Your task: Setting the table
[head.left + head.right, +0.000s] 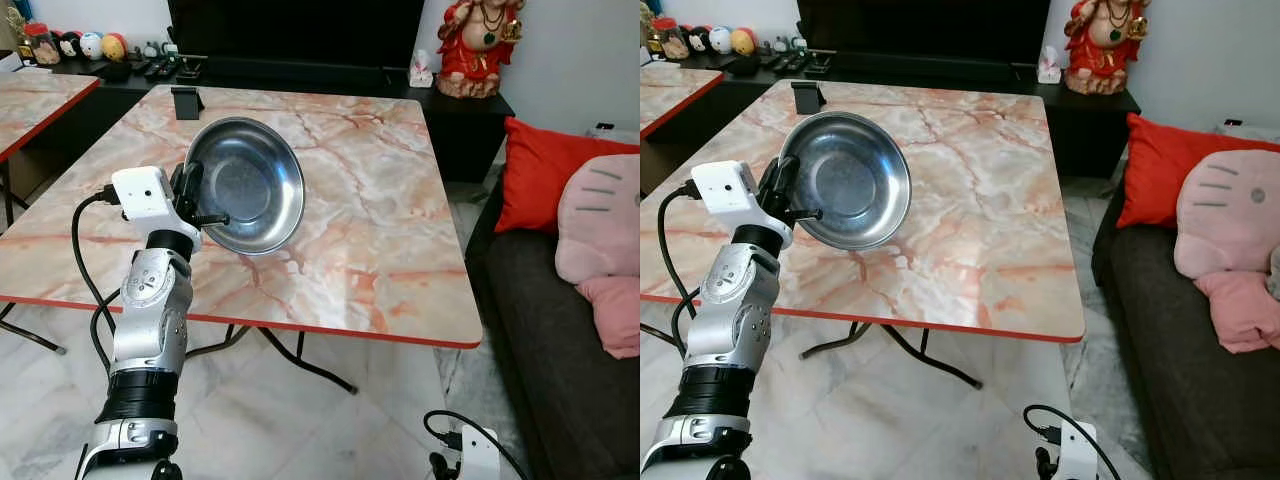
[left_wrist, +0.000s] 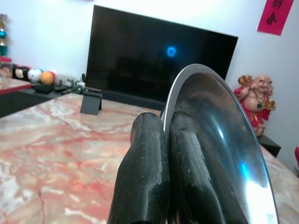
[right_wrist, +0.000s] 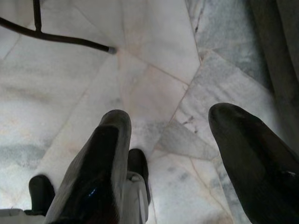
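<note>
My left gripper (image 1: 192, 205) pinches the bowl (image 1: 246, 185) by its near rim, fingers clamped tight. The bowl hangs tilted on edge above the table (image 1: 400, 250) (hollow facing me), so it must level out. My right gripper (image 3: 170, 154) hangs open, empty.

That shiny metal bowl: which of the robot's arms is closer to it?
Left. The left gripper has its jaws clamped on the rim of the metal bowl, holding it tilted above the marble table. The right gripper hangs low over the floor, jaws open.
</note>
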You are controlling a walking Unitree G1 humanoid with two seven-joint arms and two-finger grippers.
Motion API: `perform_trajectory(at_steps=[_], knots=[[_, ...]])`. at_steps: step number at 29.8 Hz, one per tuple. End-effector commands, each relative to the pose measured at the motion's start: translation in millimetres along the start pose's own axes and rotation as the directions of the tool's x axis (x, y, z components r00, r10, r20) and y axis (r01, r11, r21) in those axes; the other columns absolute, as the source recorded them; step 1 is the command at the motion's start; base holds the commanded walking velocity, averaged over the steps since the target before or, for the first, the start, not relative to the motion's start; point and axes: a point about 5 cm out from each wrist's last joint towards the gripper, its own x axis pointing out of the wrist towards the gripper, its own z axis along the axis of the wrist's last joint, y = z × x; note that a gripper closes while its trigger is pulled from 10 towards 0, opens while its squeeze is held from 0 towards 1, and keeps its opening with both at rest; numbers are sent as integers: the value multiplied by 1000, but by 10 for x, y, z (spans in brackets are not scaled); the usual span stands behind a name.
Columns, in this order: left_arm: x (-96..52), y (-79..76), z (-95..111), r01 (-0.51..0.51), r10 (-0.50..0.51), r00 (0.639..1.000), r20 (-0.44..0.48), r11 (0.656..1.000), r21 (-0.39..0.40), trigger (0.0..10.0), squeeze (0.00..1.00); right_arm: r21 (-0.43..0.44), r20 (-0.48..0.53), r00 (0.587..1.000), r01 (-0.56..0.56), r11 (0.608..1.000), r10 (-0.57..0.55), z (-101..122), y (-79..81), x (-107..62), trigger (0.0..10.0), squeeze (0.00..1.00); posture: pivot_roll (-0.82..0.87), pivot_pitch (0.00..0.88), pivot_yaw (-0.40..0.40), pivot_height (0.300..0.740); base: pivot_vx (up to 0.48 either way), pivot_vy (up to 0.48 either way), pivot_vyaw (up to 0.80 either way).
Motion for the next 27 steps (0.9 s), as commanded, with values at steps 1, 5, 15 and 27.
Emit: perform_trajectory(at_steps=[1,5,15,27], knots=[[34,-45,125,16,-17,998,61,1000,5,10000,0,3,-4,1000,3,1000,-3,2,-10,1,10000,0,45,0,-45,740,255,0,0],[27,-59,118,21,-21,998,61,1000,6,10000,0,4,-4,1000,3,1000,-3,2,-12,1,10000,0,45,0,-45,740,264,0,0],[33,-86,120,36,-36,998,59,999,9,10000,0,5,-1,1000,0,1000,0,4,5,2,10000,0,44,0,-44,740,281,0,0],[31,-149,131,73,-72,995,67,997,-11,10000,0,3,6,1000,-5,1000,5,25,36,8,10000,0,43,0,-45,740,115,0,0]])
